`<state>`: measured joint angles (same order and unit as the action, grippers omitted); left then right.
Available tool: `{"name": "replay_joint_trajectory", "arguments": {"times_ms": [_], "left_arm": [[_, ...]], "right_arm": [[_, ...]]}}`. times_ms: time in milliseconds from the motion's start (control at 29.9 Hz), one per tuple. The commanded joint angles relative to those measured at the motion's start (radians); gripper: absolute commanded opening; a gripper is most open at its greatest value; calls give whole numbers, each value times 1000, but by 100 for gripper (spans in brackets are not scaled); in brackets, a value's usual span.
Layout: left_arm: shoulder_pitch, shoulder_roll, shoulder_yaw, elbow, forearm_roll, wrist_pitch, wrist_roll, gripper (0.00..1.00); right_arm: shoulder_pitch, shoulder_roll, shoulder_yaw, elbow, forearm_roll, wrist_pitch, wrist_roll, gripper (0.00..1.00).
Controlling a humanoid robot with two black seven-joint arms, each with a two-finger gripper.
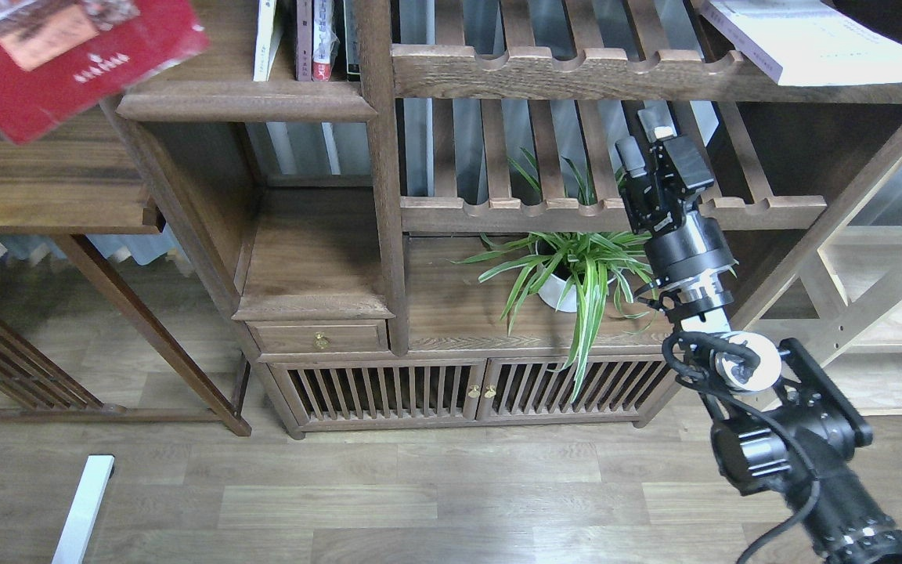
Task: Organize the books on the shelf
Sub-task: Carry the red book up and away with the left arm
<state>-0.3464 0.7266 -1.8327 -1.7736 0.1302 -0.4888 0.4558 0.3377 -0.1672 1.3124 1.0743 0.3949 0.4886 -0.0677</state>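
the red book (67,59) sits at the top-left corner of my view, up and to the left of the shelf (243,106), tilted, its upper part cut off by the frame. my left gripper is out of view, so i cannot say from here how it grips the cover or whether it does. i judge this book light and thin, a floppy paperback with a glossy cover that will sag and could slide if pinched near a loose corner; hold near the spine edge would keep it stiffer.

on the shelf itself, a few books (306,39) stand upright against the post at its right end, a white one leftmost.

right of the shelf, on the top slatted rack, a pale book (811,39) lies flat, one corner overhanging the front rail. that overhang looks like the easy place to take it, though thin pages may bend.

below that rack, my right gripper (654,153) points upward in front of the lower slatted rack, to the right of the potted plant (568,274), jaws slightly apart and holding nothing.
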Motion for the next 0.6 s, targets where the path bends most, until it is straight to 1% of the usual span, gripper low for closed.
{"name": "replay_joint_trajectory", "arguments": {"times_ms": [0, 67, 167, 401, 501, 568], "left_arm": [[37, -22, -49, 0, 46, 0, 4, 0], [38, -22, -53, 3, 69, 0, 10, 0], [38, -27, -51, 8, 101, 0, 32, 0], [23, -78, -19, 6, 213, 0, 33, 0], [-14, -107, 6, 13, 255, 61, 33, 0], [-54, -125, 27, 19, 298, 119, 33, 0]], "right_arm": [[-6, -28, 1, -1, 2, 0, 0, 67], [-6, -34, 1, 1, 2, 0, 0, 67], [-5, -38, 2, 1, 2, 0, -1, 67], [3, -51, 1, 1, 4, 0, -1, 67], [3, -52, 2, 1, 4, 0, -1, 66], [4, -52, 2, 1, 4, 0, -1, 66]]}}
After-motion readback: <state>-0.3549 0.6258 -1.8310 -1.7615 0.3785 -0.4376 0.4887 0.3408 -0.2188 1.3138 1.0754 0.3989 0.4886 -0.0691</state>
